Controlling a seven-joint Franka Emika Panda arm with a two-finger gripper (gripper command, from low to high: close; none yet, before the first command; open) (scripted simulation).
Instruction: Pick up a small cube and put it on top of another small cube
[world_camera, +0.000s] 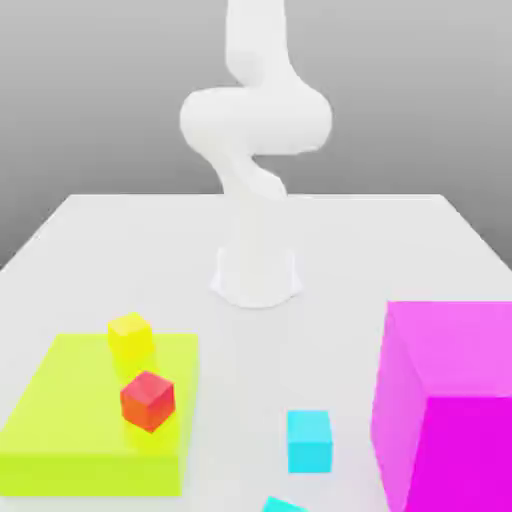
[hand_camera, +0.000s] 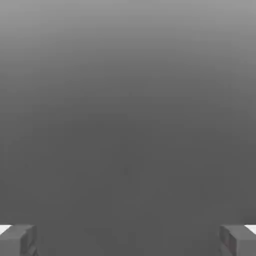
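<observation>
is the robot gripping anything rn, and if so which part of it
Nothing is held: in the hand view the pincer is open, its two fingers wide apart with no object between them.

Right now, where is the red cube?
In the exterior view, the red cube is toward the left, on the flat yellow-green block, near the yellow cube.

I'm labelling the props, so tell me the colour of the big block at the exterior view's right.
Magenta; the big block shows best in the exterior view.
</observation>
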